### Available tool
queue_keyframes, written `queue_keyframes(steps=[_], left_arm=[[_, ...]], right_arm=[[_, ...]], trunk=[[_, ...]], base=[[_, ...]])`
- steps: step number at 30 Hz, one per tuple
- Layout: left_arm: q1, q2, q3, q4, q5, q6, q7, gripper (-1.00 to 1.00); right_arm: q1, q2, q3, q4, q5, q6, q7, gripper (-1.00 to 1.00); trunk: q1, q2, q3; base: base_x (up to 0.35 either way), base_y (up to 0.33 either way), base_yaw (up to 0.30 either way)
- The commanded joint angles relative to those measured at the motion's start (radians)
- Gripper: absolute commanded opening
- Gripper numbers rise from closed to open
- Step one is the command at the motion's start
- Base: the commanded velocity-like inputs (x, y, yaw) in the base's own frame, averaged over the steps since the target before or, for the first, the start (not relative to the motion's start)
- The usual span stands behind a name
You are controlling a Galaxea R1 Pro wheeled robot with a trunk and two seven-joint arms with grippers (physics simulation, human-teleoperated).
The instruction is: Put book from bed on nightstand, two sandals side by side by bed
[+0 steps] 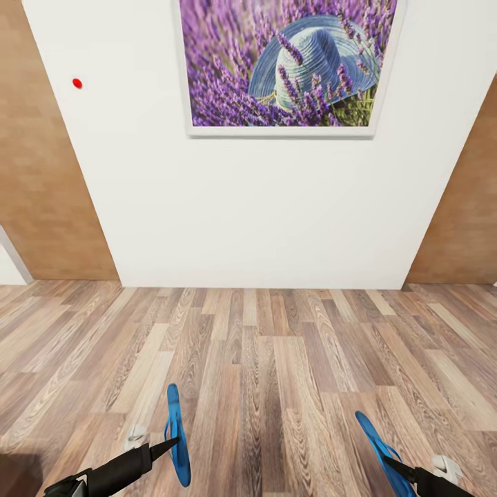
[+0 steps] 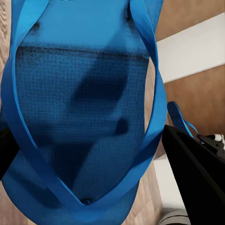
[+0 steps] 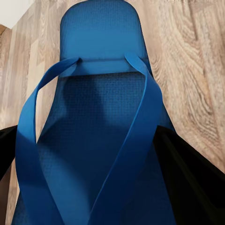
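Left hand (image 1: 168, 447): dark fingers clamped on one blue flip-flop (image 1: 177, 437), carried edge-on above the wood-plank floor (image 1: 276, 373) at the lower left of my head view. In my left wrist view the sole (image 2: 79, 117) spans the picture with both straps (image 2: 154, 89) looping over it; a black finger (image 2: 197, 178) lies against its edge.

Right hand (image 1: 397, 468): fingers likewise closed on the second blue flip-flop (image 1: 376, 445), held tilted at the lower right of my head view. My right wrist view looks along its sole (image 3: 101, 150) to the rounded end (image 3: 98, 28), the straps (image 3: 136, 136) meeting near the camera, a black finger (image 3: 192, 178) beside it and floor planks beyond.

Both sandals: held up off the floor, well apart from each other, one in each hand. The second sandal also shows small in my left wrist view (image 2: 180, 119).

Surroundings: a white wall panel (image 1: 262, 207) straight ahead, standing on the floor. On it hangs a framed picture (image 1: 286, 65) of a blue straw hat among purple lavender. A small red dot (image 1: 77, 83) sits on the wall to the picture's left. Brown wood-toned wall (image 1: 41, 159) flanks the white panel on both sides.
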Motion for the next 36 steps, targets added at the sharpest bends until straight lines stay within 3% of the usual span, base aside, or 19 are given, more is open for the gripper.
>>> queue_keyframes(steps=[1,12,25,36], left_arm=[[-0.001,0.0,0.003,0.0,0.001,0.01,-0.004,-1.0],[-0.001,-0.001,0.003,0.0,0.001,0.01,-0.004,-1.0],[-0.001,-0.001,0.003,0.0,0.0,0.01,-0.004,-1.0],[-0.001,0.0,0.003,0.0,0.001,0.01,-0.004,-1.0]], right_arm=[[-0.001,0.0,-0.001,0.0,-0.006,0.011,0.003,-1.0],[-0.001,0.0,-0.001,0.0,-0.006,0.011,0.003,-1.0],[-0.001,0.0,-0.001,0.0,-0.006,0.011,0.003,-1.0],[0.0,0.0,-0.001,0.0,-0.006,0.011,0.006,-1.0]], trunk=[[0.0,0.0,0.001],[0.0,0.0,0.017],[0.0,0.0,0.02],[0.0,0.0,0.021]], base=[[0.0,0.0,0.0],[0.0,0.0,0.0],[0.002,0.0,0.0],[0.28,0.0,0.0]])
